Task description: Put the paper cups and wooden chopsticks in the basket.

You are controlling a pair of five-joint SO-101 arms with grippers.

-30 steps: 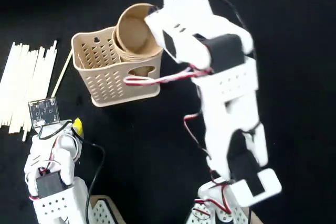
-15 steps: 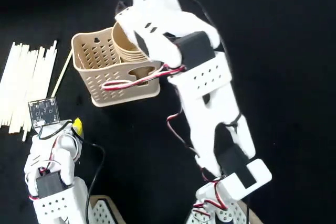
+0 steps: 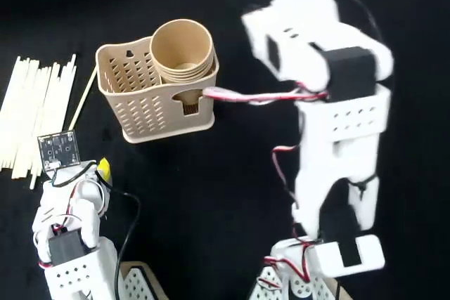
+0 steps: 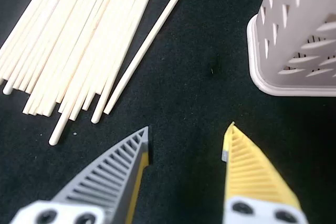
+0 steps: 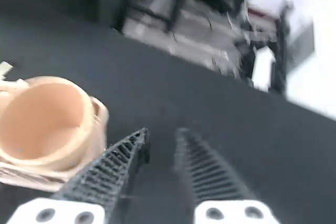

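Observation:
A stack of paper cups (image 3: 183, 48) stands upright in the beige slotted basket (image 3: 144, 107), at its right end. In the right wrist view the cups (image 5: 44, 124) lie off to one side of my right gripper (image 5: 163, 135), which is closing and holds nothing, raised above the table behind and to the right of the basket. Wooden chopsticks (image 3: 31, 114) lie in a loose bundle at the table's left edge, with one stray chopstick (image 3: 83, 100) beside them. My left gripper (image 4: 189, 129) hangs open over bare table between the chopsticks (image 4: 79, 45) and the basket's corner (image 4: 294, 35).
The right arm (image 3: 330, 82) stands tall over the right half of the black table, with a red-and-white cable (image 3: 253, 95) stretching toward the basket. The left arm (image 3: 67, 223) sits low at the front left. Room clutter lies beyond the table's far edge.
The right gripper swung away from the stack in the basket, to the right. The left arm stayed still.

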